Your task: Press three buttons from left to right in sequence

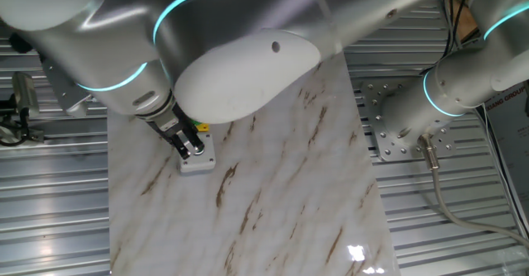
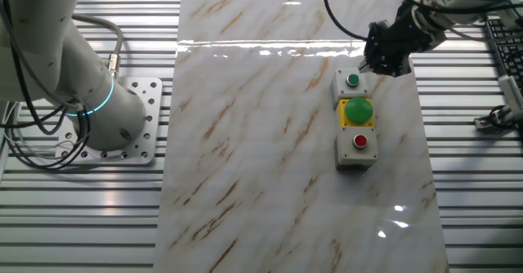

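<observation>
Three button boxes in a row on bench [image 2: 245, 142], gripper [image 2: 386, 59] at 1 o'clock of small green button [image 2: 353, 81], finger state unclear, red button [image 2: 360, 140] at far end.

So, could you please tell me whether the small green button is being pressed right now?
No. The pincer sits right beside the small green button, whose cap shows uncovered.

No readable text, label, brand or number except "GROUP" on the dark box at the right edge of one view.
</observation>
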Controlling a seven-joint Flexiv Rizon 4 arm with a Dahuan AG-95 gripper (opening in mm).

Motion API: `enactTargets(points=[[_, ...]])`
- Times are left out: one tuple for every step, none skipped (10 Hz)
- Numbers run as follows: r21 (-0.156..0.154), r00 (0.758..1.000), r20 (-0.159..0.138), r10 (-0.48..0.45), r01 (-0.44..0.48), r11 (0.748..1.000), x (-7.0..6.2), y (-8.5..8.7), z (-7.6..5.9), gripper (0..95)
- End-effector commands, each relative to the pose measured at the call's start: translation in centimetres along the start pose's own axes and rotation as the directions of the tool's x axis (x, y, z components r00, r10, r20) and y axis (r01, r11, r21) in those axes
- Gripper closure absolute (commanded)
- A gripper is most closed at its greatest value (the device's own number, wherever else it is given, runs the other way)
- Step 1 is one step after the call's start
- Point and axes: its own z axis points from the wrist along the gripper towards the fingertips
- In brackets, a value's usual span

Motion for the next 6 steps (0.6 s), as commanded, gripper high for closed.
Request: enactTargets(points=[[-0.016, 0.998, -0.012, -0.054, 0.054, 0.998, -0.42, 0.45, 0.17, 95.0], [-0.019, 0.999, -0.013, -0.053, 0.053, 0.998, -0.5, 0.62, 0.19, 95.0], [-0.022, 0.999, -0.021, -0.049, 0.048, 0.999, -0.52, 0.82, 0.06, 95.0], [-0.03, 0.998, -0.039, -0.044, 0.042, 0.999, -0.46, 0.91, -0.15, 95.0], [-0.034, 0.998, -0.044, -0.045, 0.044, 0.998, -0.42, 0.97, -0.3, 95.0], [-0.038, 0.998, -0.048, -0.051, 0.05, 0.998, -0.39, 1.02, -0.41, 95.0]])
